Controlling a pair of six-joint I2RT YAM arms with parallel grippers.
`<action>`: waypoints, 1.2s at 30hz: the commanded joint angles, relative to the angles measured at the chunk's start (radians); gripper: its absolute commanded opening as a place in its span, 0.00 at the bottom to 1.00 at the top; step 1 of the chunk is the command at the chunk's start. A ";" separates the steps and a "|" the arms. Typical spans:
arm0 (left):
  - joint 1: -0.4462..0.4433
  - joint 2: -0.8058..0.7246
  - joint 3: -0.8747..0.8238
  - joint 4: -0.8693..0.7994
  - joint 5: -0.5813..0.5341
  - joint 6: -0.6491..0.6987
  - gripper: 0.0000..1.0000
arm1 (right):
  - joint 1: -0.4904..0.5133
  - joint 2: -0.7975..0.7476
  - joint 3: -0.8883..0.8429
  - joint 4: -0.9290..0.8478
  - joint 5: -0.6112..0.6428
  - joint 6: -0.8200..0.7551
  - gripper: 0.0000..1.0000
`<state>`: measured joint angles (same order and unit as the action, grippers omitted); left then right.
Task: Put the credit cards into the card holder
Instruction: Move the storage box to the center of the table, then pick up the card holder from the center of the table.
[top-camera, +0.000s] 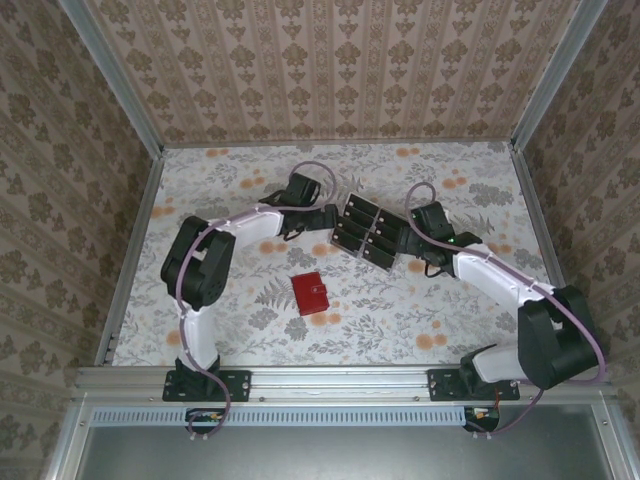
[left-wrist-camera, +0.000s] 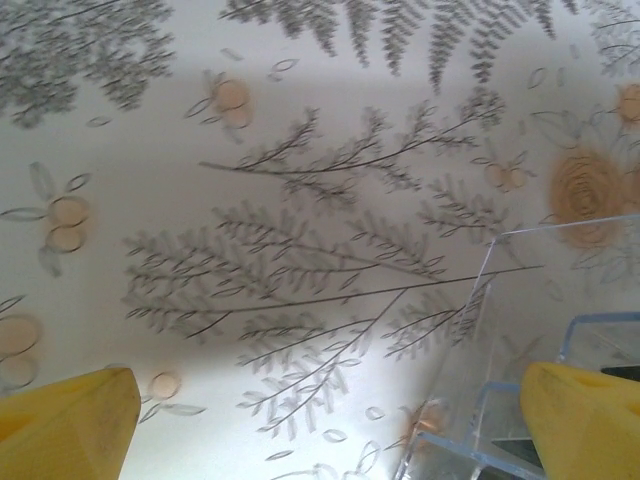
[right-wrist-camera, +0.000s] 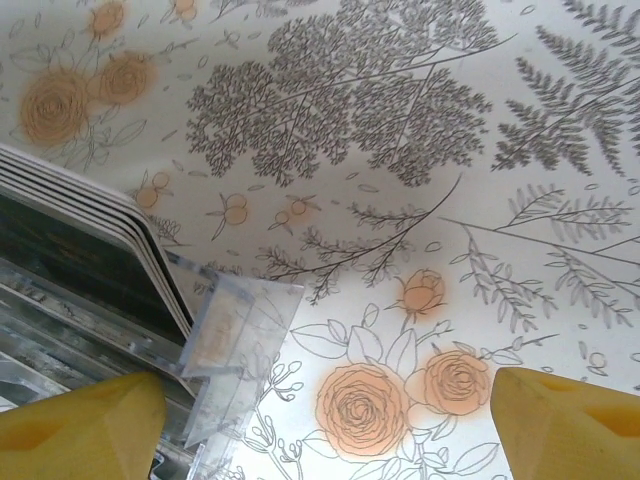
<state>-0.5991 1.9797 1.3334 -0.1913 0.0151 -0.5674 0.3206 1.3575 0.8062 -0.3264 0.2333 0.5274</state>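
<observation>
Credit cards stand on edge in a clear slotted tray near the middle of the surface. The red card holder lies flat nearer my bases, apart from the tray. It looks closed from above, though I cannot be sure. No card is in it yet, so I judge the step in hand to be lifting out a first card.

My left gripper hovers low at the tray's left end, jaws spread wide and holding nothing. One of its yellow fingertips is over the tray's clear corner. My right gripper hangs at the tray's right end, also wide open and empty, with the stacked card edges just beside one fingertip.

To do this well, I would let one gripper take a single outermost card and leave the rest. I would line the jaws up square with the card's flat faces and come down over its top edge. These cards look thin and glossy, so a skewed pinch would probably let one slide or drag its neighbour along. The light tray may shift, so my other gripper could steady its wall. The holder will likely need opening and pinning down before a card can go in.
</observation>
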 joint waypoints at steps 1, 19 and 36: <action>-0.014 0.031 0.054 -0.040 0.017 0.029 1.00 | -0.014 -0.043 -0.018 -0.046 0.022 -0.013 0.87; 0.152 -0.379 -0.264 -0.029 0.004 -0.071 1.00 | 0.199 -0.289 0.067 -0.204 -0.234 0.007 0.79; 0.312 -0.734 -0.626 -0.115 0.027 -0.117 1.00 | 0.588 0.408 0.417 -0.200 -0.122 0.076 0.63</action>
<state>-0.3054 1.2709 0.7235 -0.2722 0.0307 -0.6811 0.8894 1.7226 1.1622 -0.4816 0.0731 0.5842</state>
